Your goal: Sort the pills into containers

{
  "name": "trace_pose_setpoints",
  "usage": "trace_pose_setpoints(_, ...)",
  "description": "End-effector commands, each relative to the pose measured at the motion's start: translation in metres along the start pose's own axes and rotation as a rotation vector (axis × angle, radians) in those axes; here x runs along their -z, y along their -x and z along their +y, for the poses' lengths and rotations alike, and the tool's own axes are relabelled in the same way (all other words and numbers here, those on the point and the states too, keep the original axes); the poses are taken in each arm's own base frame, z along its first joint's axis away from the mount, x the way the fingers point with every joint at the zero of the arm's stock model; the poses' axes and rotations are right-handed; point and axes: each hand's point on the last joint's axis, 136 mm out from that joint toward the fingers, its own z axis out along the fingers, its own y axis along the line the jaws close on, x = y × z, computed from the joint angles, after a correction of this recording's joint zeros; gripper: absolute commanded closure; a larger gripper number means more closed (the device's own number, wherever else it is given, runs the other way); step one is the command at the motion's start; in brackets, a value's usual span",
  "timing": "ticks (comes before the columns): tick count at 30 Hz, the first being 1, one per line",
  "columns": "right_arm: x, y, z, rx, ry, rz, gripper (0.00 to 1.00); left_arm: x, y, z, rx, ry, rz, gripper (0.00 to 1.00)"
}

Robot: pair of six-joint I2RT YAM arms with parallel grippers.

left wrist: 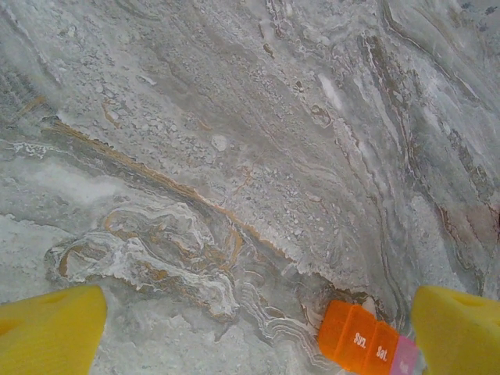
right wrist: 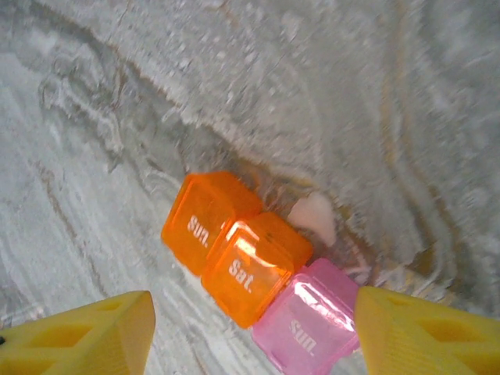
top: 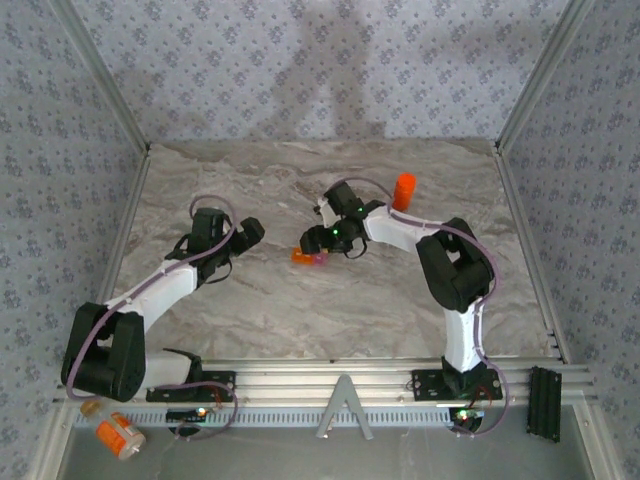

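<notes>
The pill box (top: 305, 257) lies near the middle of the marble tabletop (top: 300, 330). It is a short row of three compartments, two orange and one pink at the end, with day labels printed on the lids. The right claw (top: 314, 241) hangs just over it. In the right wrist view the right claw (right wrist: 254, 316) is open, its yellow fingers (right wrist: 78, 336) standing on either side of the pill box (right wrist: 250, 269). One finger is well clear of the orange end, and the other is just beside the pink compartment. A small pale patch of the marble lies against the far side of the box.

The left claw (top: 249, 233) sits to the left of the box, spread wide open and holding nothing. Its wrist view catches the pill box (left wrist: 366, 344) near one yellow finger (left wrist: 459, 328).

The pill bottle (top: 403, 190) with an orange cap stands upright farther back on the right. A labelled bottle (top: 120, 435) lies off the marble by the left arm's base.
</notes>
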Motion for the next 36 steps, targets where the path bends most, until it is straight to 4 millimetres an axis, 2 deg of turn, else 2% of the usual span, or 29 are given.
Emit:
trace_pose_setpoints(1, 0.014, -0.006, 0.021, 0.036, 0.04, -0.006, 0.3, 0.005, 0.007, -0.001, 0.0, -0.012, -0.032, 0.0)
trace_pose_setpoints(5, 0.026, 0.004, 0.019, 0.088, -0.021, -0.035, 0.28, 0.005, 0.006, -0.001, 0.001, -0.012, -0.03, 0.0)
trace_pose_setpoints(7, 0.025, 0.008, 0.015, 0.111, -0.06, -0.017, 0.27, 0.005, 0.006, -0.001, 0.002, -0.014, -0.028, 0.0)
trace_pose_setpoints(11, 0.01, 0.013, -0.002, 0.155, -0.138, 0.032, 0.26, 0.005, 0.006, -0.001, 0.006, -0.016, -0.026, 0.0)
trace_pose_setpoints(17, -0.008, 0.013, -0.01, 0.169, -0.153, 0.061, 0.26, 0.005, 0.005, 0.0, 0.006, -0.014, -0.025, 0.0)
trace_pose_setpoints(28, -0.011, -0.011, 0.004, 0.184, -0.113, 0.096, 0.26, 0.002, 0.006, 0.0, 0.003, -0.012, -0.022, 0.0)
trace_pose_setpoints(36, -0.009, -0.031, 0.029, 0.219, -0.081, 0.11, 0.26, 0.002, 0.005, 0.0, 0.005, -0.016, -0.02, 0.0)
